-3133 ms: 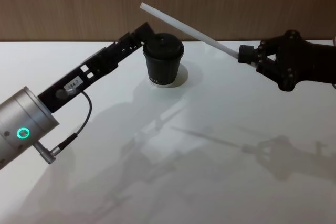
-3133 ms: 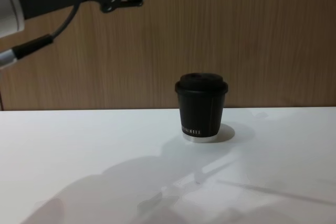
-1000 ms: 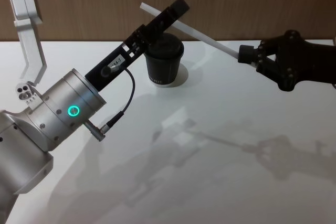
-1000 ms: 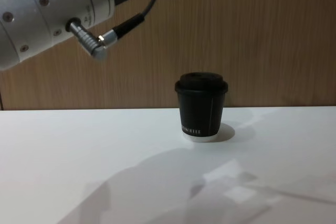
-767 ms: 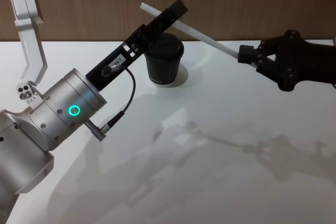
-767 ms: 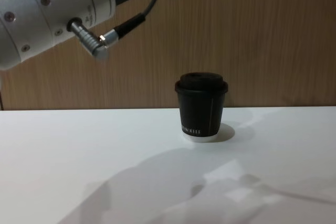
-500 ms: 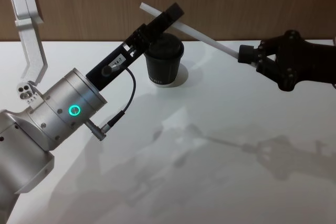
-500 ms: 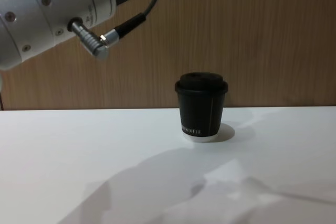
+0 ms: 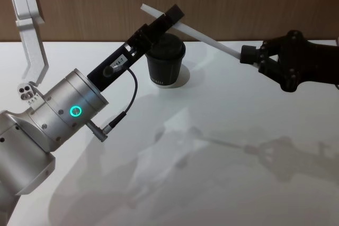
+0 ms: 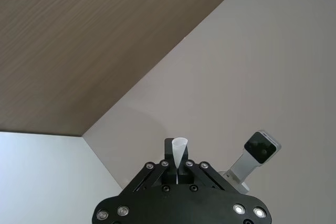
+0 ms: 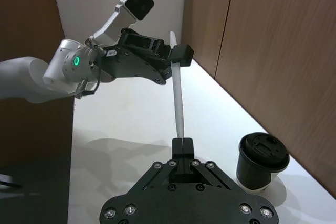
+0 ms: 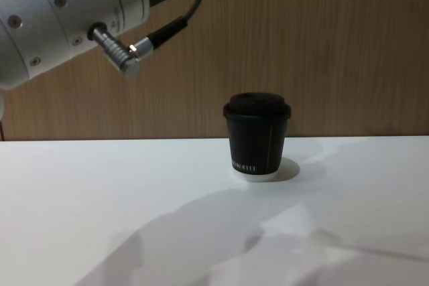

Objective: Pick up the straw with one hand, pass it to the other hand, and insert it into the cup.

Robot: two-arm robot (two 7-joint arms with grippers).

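Straw (image 9: 204, 36) is off the table (image 9: 222, 130), slanting in the air and held at both ends. The right gripper (image 9: 248, 55), out to the right of the cup (image 9: 165, 66), has its jaws pinching the straw's lower end. The left gripper (image 9: 170, 15) reaches past the cup, jaws closed on the straw just short of its upper tip (image 10: 179, 148). The cup stands upright on the table, lid on, under the straw's span.

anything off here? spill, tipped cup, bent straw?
Nothing stands out. The cup stands upright on the table, lid on, no spill. The straw is straight and held in the air: the right gripper grips one end, and the left gripper is at the other.
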